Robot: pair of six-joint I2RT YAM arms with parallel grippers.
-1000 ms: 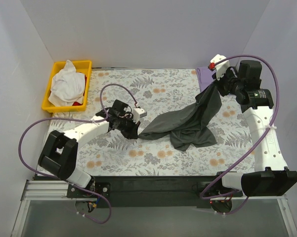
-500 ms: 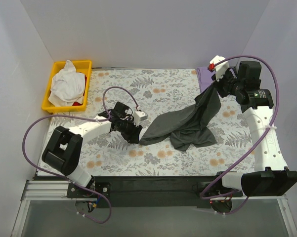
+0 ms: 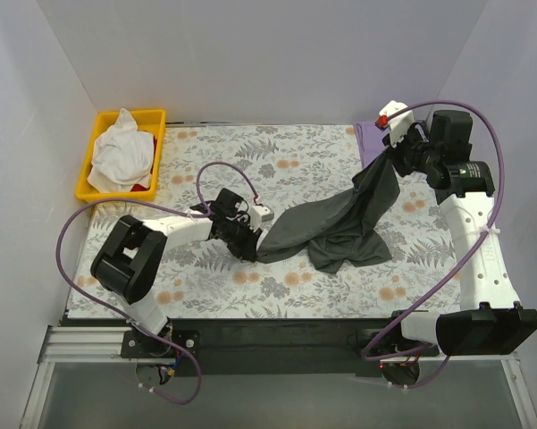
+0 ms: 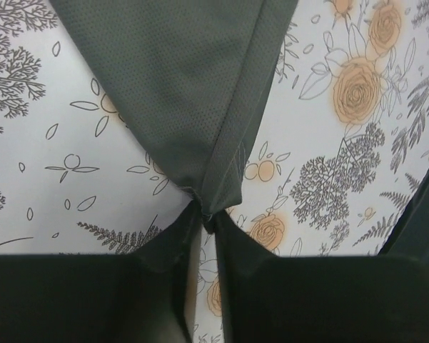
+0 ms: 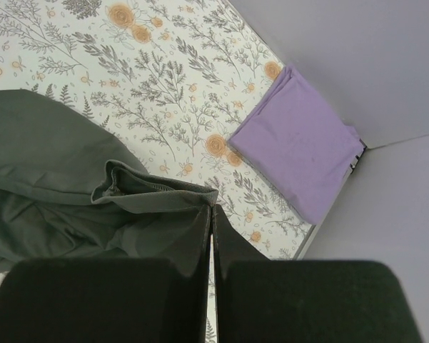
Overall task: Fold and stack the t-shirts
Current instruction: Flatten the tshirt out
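Stretching between the two grippers, the dark grey t-shirt (image 3: 339, 219) is lying partly on the floral tablecloth (image 3: 286, 152), right of the table's middle. Its bulk is resting bunched and creased on the cloth, while one end is rising off the surface toward the far right and a flatter tongue is running out toward the left.

The left gripper (image 3: 253, 243) is sitting low at the tip of that tongue. In the left wrist view its fingers (image 4: 232, 246) are closing on the hemmed corner of the shirt, pinching it just above the tablecloth.

The right gripper (image 3: 395, 161) is holding the raised end up over the far right part of the table. Its jaws are pressing together with a fold of grey fabric caught between them, and the cloth is hanging down from it in a slanted drape.

The lavender t-shirt (image 3: 368, 136) is lying folded flat in the far right corner, just beyond the right gripper and apart from the bulk of the grey one.

At the far left corner, a yellow bin (image 3: 157, 114) is holding a crumpled white cloth (image 3: 121, 152), with something red showing beneath it.
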